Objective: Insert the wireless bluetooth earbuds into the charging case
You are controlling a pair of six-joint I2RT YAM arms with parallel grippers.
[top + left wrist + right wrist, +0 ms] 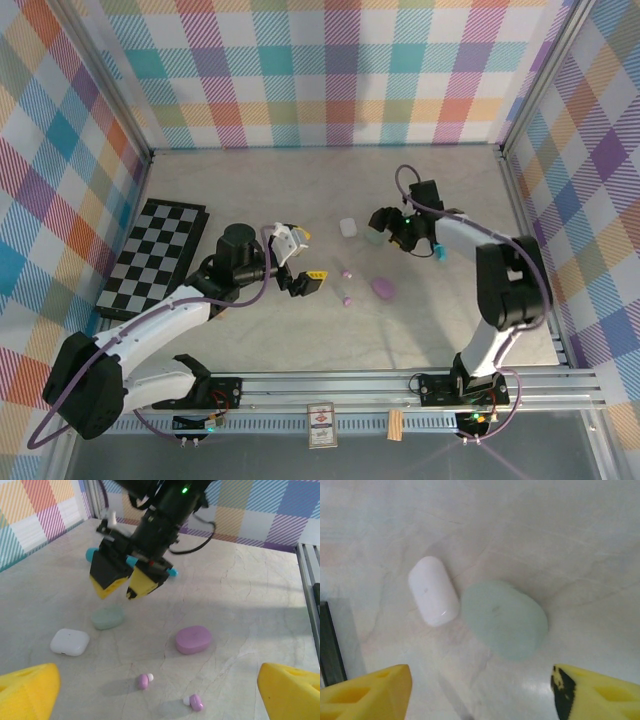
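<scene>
A black-and-white chessboard (155, 255) is laid flat at the left edge of the pale marbled tabletop (300, 180), close to the left wall. A teal cylinder (438, 253) is seen on the right side, partly hidden. Plaid walls (330, 70) are set around three sides. By the metal rail (350, 385) at the near edge, a small card (321, 423) and a wooden peg (397, 425) are placed, near each other.

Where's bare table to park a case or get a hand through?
Free: the far strip between the back wall and the white case; the near stretch between the pink case and the front rail. Crowded: mid-table, where the green case, two pink earbuds, the left gripper and the right gripper bunch.
</scene>
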